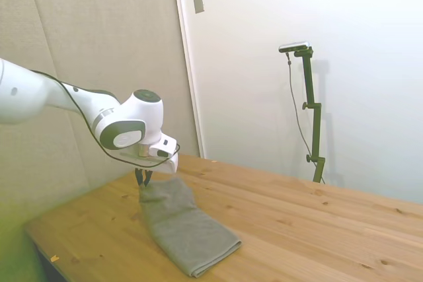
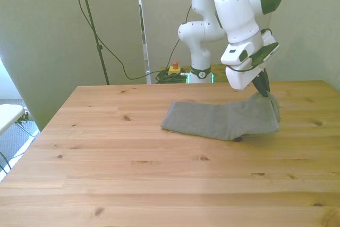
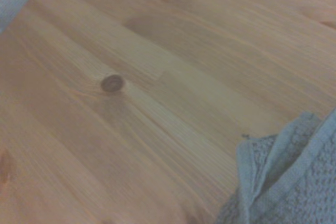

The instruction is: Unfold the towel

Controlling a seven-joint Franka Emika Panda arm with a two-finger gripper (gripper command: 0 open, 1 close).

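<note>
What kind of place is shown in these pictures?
Probably a robotics lab: a white robot arm at a bare wooden table, its gripper pinching a soft grey-olive towel, with loose cables against plain walls.

The Franka arm (image 2: 241, 11) was glossy white with rounded grey joint caps, a thin black cable looping along it.
</note>
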